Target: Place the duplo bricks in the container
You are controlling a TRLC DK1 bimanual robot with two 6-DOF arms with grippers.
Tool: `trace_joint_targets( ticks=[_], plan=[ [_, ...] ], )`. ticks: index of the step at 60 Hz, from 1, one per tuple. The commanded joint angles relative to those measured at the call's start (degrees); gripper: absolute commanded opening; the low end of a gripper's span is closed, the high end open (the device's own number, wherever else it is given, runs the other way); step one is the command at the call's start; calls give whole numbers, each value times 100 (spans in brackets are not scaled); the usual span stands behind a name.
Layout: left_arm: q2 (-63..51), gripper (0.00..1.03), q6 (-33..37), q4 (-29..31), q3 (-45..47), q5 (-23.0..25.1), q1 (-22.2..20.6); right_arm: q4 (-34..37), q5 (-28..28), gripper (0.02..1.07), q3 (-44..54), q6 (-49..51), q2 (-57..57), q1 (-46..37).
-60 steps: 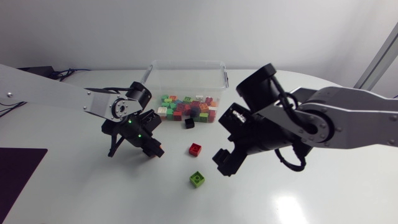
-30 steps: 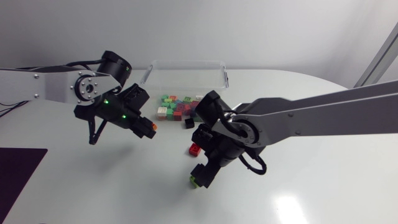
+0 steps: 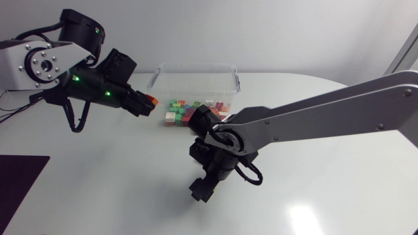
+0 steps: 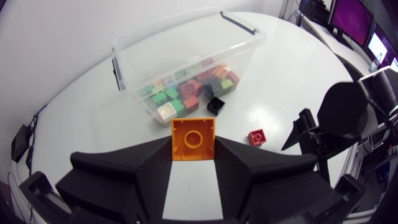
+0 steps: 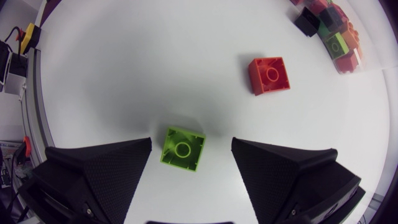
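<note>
Between the fingers of your left gripper (image 3: pixel 145 104) sits the orange brick (image 4: pixel 194 138), pinched from both sides. A second ago that gripper was low over the table (image 3: pixel 339 196), well short of the container (image 3: pixel 196 66). It has since risen and swung up beside the container's near end, so the brick is now carried high, level with the rim but not yet over the opening. That delivery looks close: you need a short carry across the wall, then a release.

The green brick (image 5: pixel 182 148) lies flat on the table, studs down. Your right gripper (image 3: pixel 202 188) has shifted a little sideways and dropped onto the green one. Its fingers are spread wide and straddle the brick without touching it, which sits nearer one finger than the other. Expect the brick to slide a little as you close.

The red brick rests just ahead of the right gripper, apart from the green. The black brick (image 4: pixel 216 104) lies against the outside of the container wall. By my reading, three loose bricks remain once the orange one goes in.
</note>
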State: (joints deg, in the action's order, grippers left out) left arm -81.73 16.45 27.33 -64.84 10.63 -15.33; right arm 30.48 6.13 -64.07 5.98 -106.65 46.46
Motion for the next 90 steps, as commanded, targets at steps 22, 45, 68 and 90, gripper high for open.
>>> trace_joint_targets(
  ticks=[22,45,68,90],
  plan=[
    [0,27,-590,-729,-732,237,127,-42,108,55,-44,-123,-462,30],
    [-1011,27,-871,-1081,-1646,229,-145,-7,125,34,246,61,197,-260],
    [-2461,28,-1091,-1046,-3079,-132,-268,503,380,34,44,615,1516,-1288],
    [-3551,94,-1153,-712,-4089,-571,-260,547,776,34,-387,949,1841,-1868]
  ],
)
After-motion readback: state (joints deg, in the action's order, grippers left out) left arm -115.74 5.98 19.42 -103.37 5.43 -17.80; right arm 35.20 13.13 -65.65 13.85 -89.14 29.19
